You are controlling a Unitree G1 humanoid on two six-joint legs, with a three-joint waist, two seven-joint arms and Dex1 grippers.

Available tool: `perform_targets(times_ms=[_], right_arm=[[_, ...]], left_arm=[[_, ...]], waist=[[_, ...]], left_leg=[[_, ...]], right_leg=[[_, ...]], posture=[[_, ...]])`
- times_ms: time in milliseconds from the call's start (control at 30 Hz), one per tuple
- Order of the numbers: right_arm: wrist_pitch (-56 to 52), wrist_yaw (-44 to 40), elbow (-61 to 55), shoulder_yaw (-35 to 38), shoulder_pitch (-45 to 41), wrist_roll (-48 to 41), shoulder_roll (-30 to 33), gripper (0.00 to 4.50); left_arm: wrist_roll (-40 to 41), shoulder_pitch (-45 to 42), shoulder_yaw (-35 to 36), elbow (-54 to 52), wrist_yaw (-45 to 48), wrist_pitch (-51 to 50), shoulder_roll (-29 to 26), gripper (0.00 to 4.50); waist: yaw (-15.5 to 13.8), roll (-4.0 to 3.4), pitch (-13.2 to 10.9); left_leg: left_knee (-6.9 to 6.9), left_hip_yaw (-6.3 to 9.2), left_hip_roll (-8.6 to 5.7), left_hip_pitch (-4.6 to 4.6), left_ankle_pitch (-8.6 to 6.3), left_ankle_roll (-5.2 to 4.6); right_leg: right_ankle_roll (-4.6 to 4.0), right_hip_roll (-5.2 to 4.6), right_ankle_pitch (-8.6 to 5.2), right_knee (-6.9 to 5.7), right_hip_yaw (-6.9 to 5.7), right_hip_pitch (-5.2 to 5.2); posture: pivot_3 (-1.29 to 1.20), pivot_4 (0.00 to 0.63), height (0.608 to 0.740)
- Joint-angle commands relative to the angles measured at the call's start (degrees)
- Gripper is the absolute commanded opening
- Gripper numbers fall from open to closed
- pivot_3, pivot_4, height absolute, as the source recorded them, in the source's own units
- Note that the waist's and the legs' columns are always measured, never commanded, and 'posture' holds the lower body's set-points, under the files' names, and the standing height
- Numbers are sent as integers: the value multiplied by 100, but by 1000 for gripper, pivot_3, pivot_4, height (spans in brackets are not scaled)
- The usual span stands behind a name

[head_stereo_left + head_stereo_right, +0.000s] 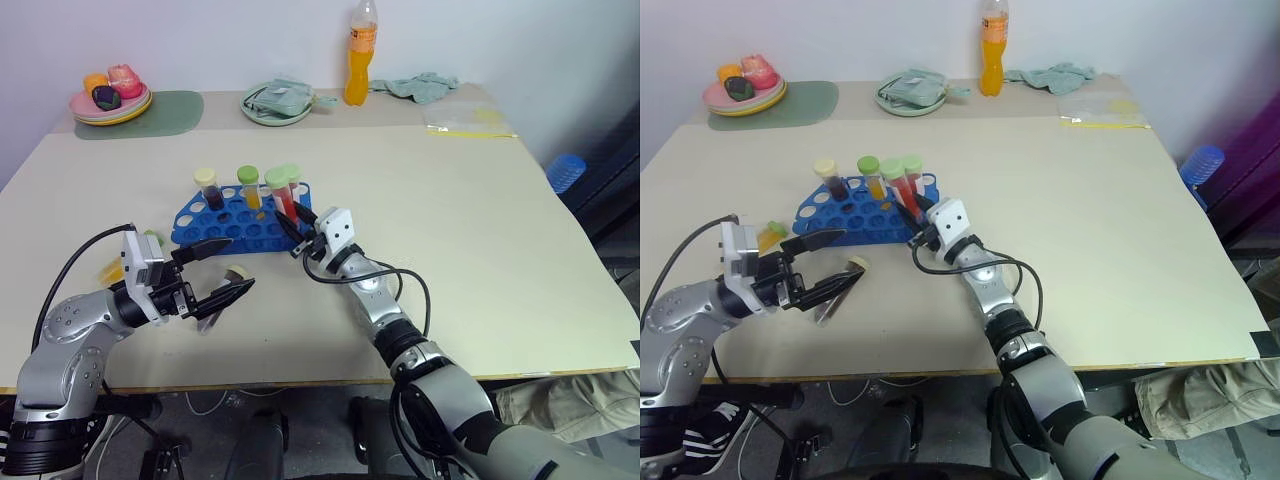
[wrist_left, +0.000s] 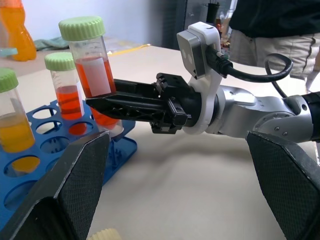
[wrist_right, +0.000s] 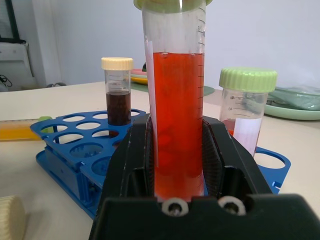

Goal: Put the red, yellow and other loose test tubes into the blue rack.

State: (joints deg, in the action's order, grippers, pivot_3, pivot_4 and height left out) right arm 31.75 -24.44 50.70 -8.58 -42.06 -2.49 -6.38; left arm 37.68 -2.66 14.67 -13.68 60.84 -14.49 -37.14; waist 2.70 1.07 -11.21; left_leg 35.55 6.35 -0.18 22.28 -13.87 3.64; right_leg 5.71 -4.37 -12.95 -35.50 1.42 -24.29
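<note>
**Red tube clamped at the blue rack**

Blue plastic marks the middle of our head views: the rack [image 1: 243,218] sits on the beige table [image 1: 480,230] with several capped tubes standing in it. A dark tube [image 1: 208,187] with a cream cap and a yellow tube [image 1: 249,186] with a green cap stand upright in its holes. Our right gripper [image 1: 296,232] reaches to the rack's near right end with its fingers closed on the red tube [image 1: 282,195], which is upright at the rack. Our left gripper [image 1: 218,270] hangs over the table just in front of the rack, fingers spread wide and holding nothing. A loose tube [image 1: 228,283] with a cream cap lies on the table under it, and a yellow-orange loose tube [image 1: 125,260] lies behind our left wrist, to the rack's left. Along the far edge we see a plate of toy food [image 1: 110,100], a green dish [image 1: 277,103], an orange bottle [image 1: 361,55] and a cloth [image 1: 420,87].

From the left wrist we see the right gripper's black fingers [image 2: 130,102] pinching the red tube low on its body, above the rack's corner hole; we cannot tell whether its tip is inside. A second red tube [image 2: 65,87] stands behind it.

From the right wrist, the red tube fills the gap between the pads [image 3: 212,155], touching both.
</note>
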Motion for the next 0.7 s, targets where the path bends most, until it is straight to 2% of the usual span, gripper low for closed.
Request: perform_targets(times_ms=[33, 700], right_arm=[[107, 127, 50, 92, -124, 54, -65, 852], [265, -97, 286, 170, -107, 162, -12, 852]], left_arm=[[67, -26, 84, -192, -9, 23, -49, 4500], [109, -40, 66, -315, -46, -43, -76, 4500]], waist=[[0, 0, 0], [1, 0, 1]], left_leg=[[0, 0, 0, 0, 0, 0], [0, 0, 0, -2, 2, 3]], right_leg=[[0, 0, 0, 0, 0, 0], [1, 0, 0, -4, 1, 0]], posture=[[0, 150, 740], [0, 150, 740]])
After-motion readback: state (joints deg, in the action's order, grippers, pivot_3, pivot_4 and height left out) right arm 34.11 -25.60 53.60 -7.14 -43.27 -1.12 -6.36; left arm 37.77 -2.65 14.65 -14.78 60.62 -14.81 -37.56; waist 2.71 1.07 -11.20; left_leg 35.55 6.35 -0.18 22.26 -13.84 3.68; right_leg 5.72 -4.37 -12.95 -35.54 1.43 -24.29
